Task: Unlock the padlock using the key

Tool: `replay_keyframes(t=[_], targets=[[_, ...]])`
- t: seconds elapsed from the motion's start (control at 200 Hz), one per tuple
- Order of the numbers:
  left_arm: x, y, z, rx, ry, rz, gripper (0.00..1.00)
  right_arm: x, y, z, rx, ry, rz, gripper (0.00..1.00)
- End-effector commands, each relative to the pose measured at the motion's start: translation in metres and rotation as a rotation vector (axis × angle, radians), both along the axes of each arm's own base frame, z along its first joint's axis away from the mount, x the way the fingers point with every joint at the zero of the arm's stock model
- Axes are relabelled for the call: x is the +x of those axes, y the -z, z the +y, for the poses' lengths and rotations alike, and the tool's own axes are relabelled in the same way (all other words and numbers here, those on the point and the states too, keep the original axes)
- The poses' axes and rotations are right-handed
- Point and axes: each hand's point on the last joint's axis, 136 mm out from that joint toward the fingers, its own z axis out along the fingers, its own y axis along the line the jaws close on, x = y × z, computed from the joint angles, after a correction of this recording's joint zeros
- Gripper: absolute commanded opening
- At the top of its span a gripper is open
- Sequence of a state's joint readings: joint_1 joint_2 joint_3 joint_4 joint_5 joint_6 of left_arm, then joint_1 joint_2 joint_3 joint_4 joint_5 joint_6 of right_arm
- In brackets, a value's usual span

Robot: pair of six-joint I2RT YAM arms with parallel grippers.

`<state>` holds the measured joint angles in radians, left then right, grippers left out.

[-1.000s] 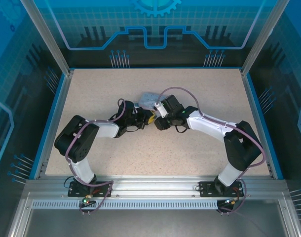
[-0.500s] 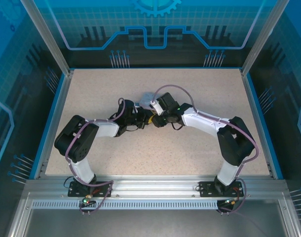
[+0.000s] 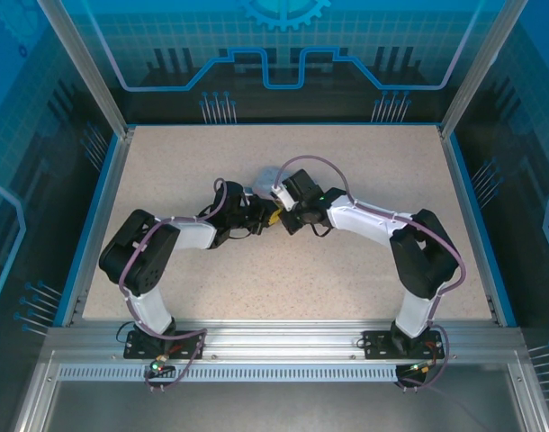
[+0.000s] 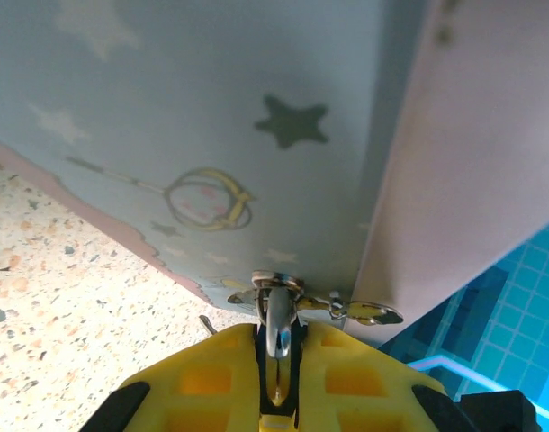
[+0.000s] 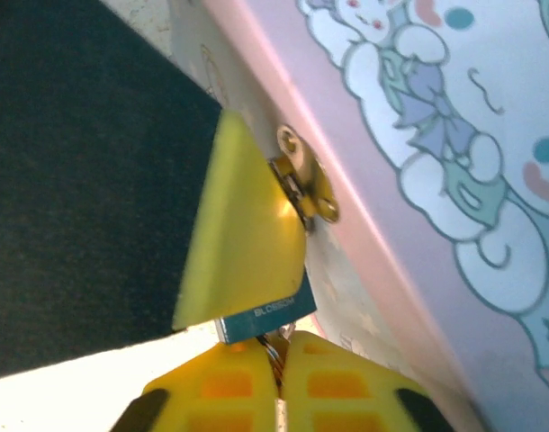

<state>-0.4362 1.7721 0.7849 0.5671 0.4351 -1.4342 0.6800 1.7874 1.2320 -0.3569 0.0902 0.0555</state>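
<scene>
right claw (image 5: 279, 360): seen at the bottom edge, yellow fingers (image 5: 222, 387) pressed together, pretty much no gap left
coppery bit (image 5: 274, 346): pinched right in the seam at the fingertips; way too small for it to be made out properly
padlock (image 5: 267, 313): small dark-blue block with pale lettering, sat just above the fingertips and touching them
yellow wedge (image 5: 238, 234): paler, greener yellow than the fingers, laid over the top of the padlock
hasp (image 5: 306, 184): brassy, fixed to the tin's side wall, half covered by the wedge
tin (image 5: 454, 135): pink-edged lid with a cartoon character, seen tilted across the right side
dark shape (image 5: 76, 180): big black blur on the left, can't be identified
</scene>
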Motion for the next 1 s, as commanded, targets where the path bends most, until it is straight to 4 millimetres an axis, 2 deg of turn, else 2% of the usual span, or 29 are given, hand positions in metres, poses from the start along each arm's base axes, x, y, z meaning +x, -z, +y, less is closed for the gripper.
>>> replay_keyframes(t=[0.0,0.16,0.18,0.25,0.305,0.395,0.48,0.655,0.75,0.82,0.9,0.995], targets=[[0.001,-0.025,-0.012,-0.055,0.055,-0.055,0.00,0.001,-0.007,0.017,0.095,-0.001,0.037,0.00],[0.000,-0.017,-0.010,-0.035,0.051,-0.057,0.00,-0.006,-0.028,0.030,0.326,-0.013,0.153,0.00],[0.000,-0.016,-0.010,-0.035,0.051,-0.057,0.00,-0.008,-0.030,0.032,0.354,-0.021,0.174,0.05],[-0.001,-0.011,-0.008,-0.025,0.047,-0.058,0.00,-0.011,-0.041,0.030,0.425,-0.019,0.207,0.36],[0.000,-0.008,-0.008,-0.020,0.044,-0.060,0.00,-0.010,-0.046,0.022,0.478,0.006,0.221,0.44],[-0.001,-0.002,-0.006,-0.018,0.038,-0.057,0.00,-0.009,-0.050,0.006,0.552,0.061,0.244,0.49],[-0.004,0.003,-0.005,-0.012,0.042,-0.053,0.00,-0.008,-0.047,-0.004,0.579,0.115,0.256,0.50],[-0.016,0.014,-0.002,0.031,0.073,-0.057,0.00,0.003,-0.023,-0.019,0.527,0.244,0.272,0.53],[-0.027,0.024,-0.002,0.052,0.097,-0.042,0.00,0.011,-0.010,-0.021,0.527,0.297,0.301,0.53],[-0.036,0.033,-0.003,0.061,0.118,-0.027,0.18,0.017,-0.001,-0.021,0.524,0.332,0.312,0.52],[-0.046,0.039,-0.004,0.066,0.133,-0.017,0.45,0.024,0.007,-0.023,0.521,0.375,0.320,0.52],[-0.057,0.037,-0.001,0.071,0.142,-0.029,0.65,0.036,0.014,-0.027,0.532,0.424,0.320,0.52]])
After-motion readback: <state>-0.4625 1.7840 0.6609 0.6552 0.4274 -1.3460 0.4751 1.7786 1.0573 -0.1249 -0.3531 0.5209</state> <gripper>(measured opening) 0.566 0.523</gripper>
